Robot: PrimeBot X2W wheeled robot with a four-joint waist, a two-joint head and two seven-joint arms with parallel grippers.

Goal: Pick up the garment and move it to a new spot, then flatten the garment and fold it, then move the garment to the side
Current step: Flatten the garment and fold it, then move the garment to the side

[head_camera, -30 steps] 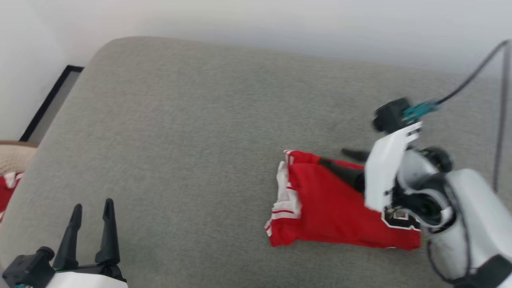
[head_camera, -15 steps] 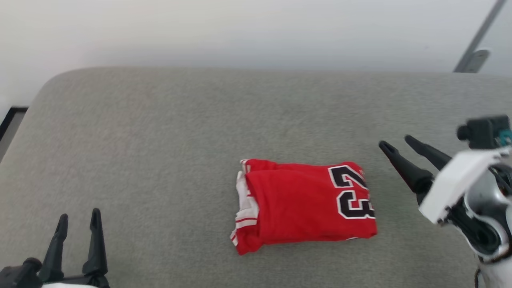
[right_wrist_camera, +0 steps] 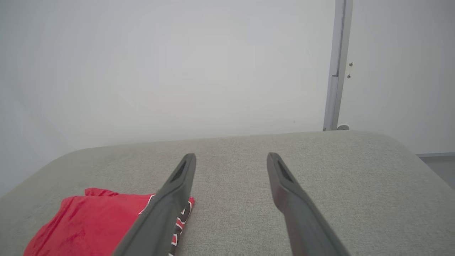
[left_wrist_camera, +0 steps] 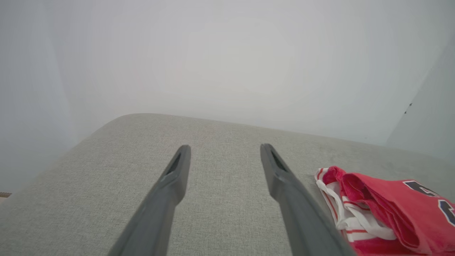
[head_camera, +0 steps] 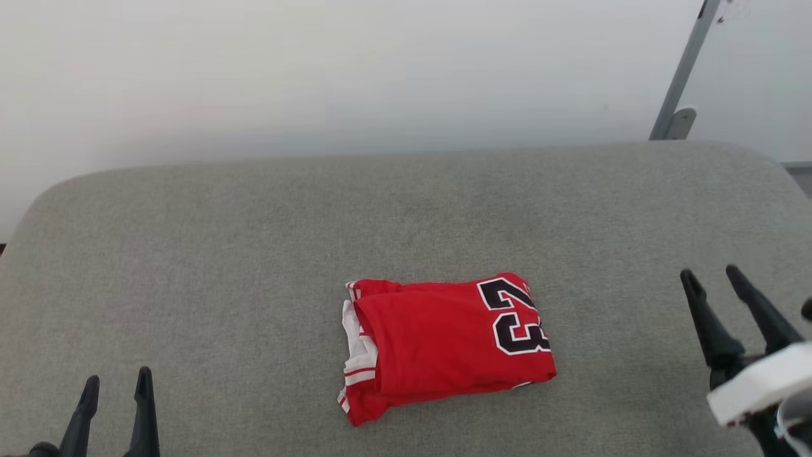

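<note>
Judging by how things lie, the fold is done and what remains is shifting the garment [head_camera: 444, 343] to the side. It rests as a compact red bundle near the middle of the grey cushion [head_camera: 222, 241], with the "23" facing up at its right end. The left gripper [head_camera: 118, 376] and the right gripper [head_camera: 709, 273] both stand with fingers spread wide and empty, well clear of the cloth on either side. To do the move well, I would pinch through all the layers at both short ends at once, or slip the fingers under the bundle, then carry it low and level. Thin fabric lifted by its top layer alone would likely fall open. The left wrist view gives what the head view flattens: the stacked layers and white striped trim at the bundle's left edge, where a fingertip could snag. The right wrist view shows the numbered end from low down, partly hidden behind one of its own fingers.
</note>
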